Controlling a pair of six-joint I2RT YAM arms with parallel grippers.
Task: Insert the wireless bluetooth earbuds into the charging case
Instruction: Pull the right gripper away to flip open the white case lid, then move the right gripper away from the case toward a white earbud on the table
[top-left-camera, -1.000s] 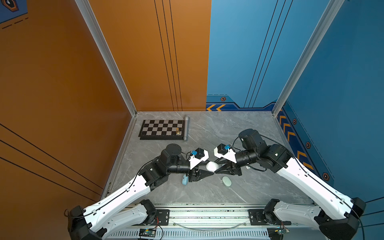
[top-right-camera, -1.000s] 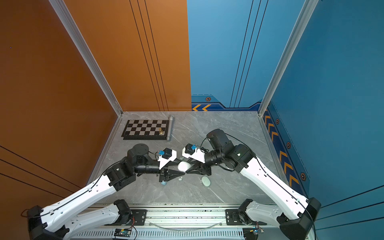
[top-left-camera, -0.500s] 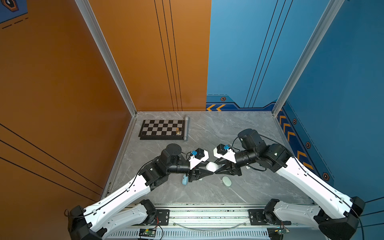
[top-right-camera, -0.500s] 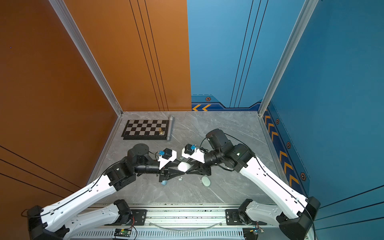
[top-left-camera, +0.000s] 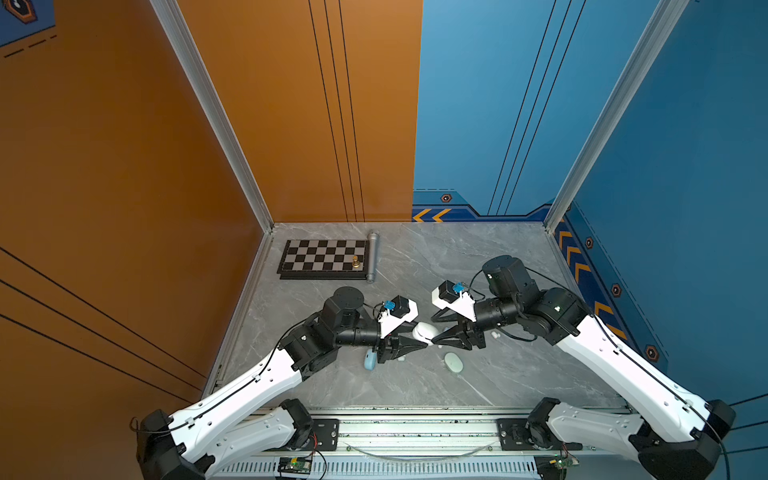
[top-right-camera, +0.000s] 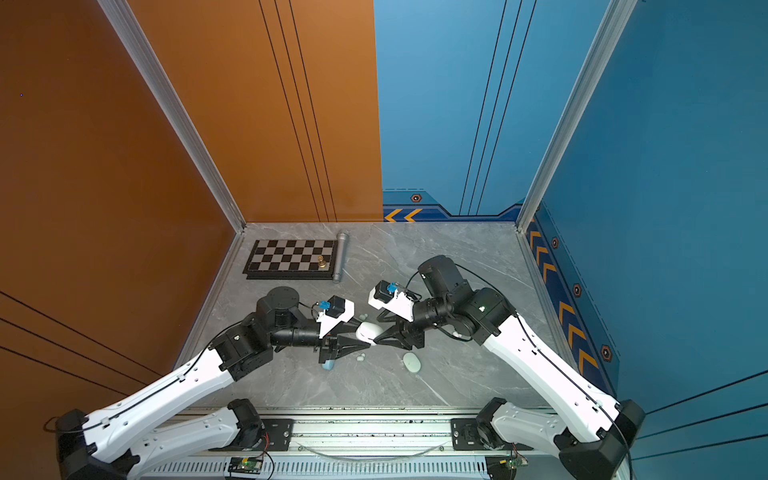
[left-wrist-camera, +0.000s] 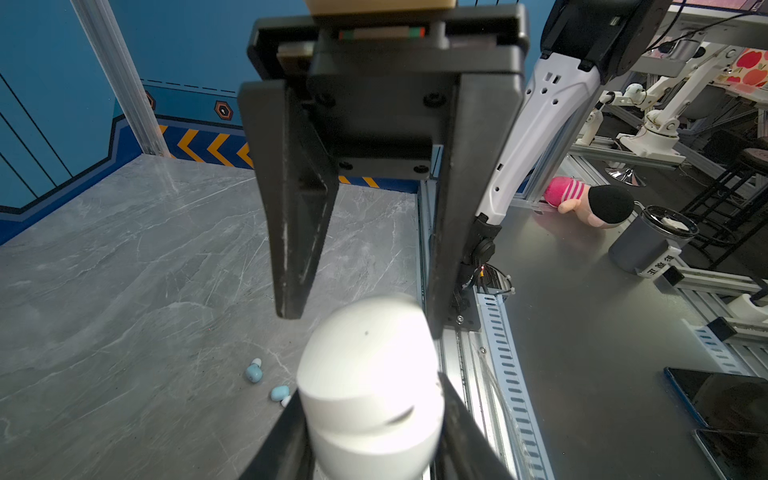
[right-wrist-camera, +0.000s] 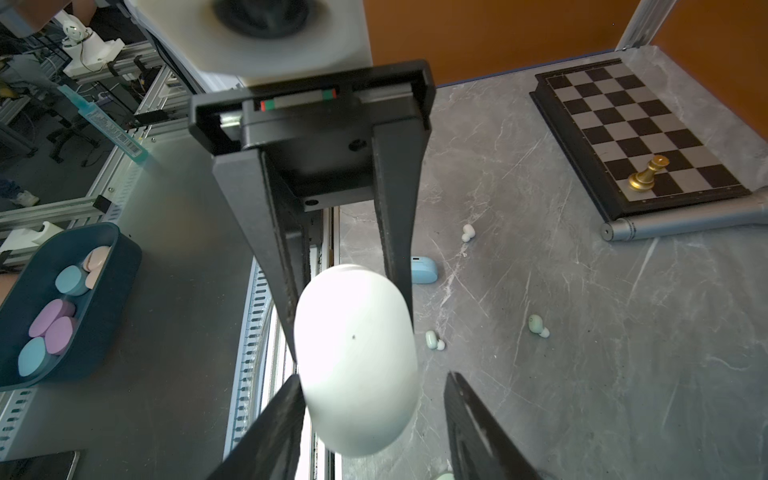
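A white pebble-shaped charging case (top-left-camera: 424, 331) (top-right-camera: 368, 331) hangs above the table's middle, with my left gripper (left-wrist-camera: 368, 390) shut on it (left-wrist-camera: 365, 365). My right gripper (right-wrist-camera: 372, 376) faces it from the other side and stands open: one finger touches the case (right-wrist-camera: 357, 357), the other is clear of it. On the table lie the earbuds: two pale blue ones (left-wrist-camera: 254, 371), two mint ones (right-wrist-camera: 434, 340) and a white one (right-wrist-camera: 467, 232).
A blue case (top-left-camera: 370, 359) and a mint case (top-left-camera: 453, 361) lie on the table under the grippers. A chessboard (top-left-camera: 324, 259) with a gold piece (top-left-camera: 355, 262) and a grey cylinder (top-left-camera: 372, 257) sit at the back left. A dark bin (right-wrist-camera: 124, 266) of cases stands off the table.
My right gripper's jaws have spread and let go of the white case. The left gripper keeps its hold. Both arms stay where they were.
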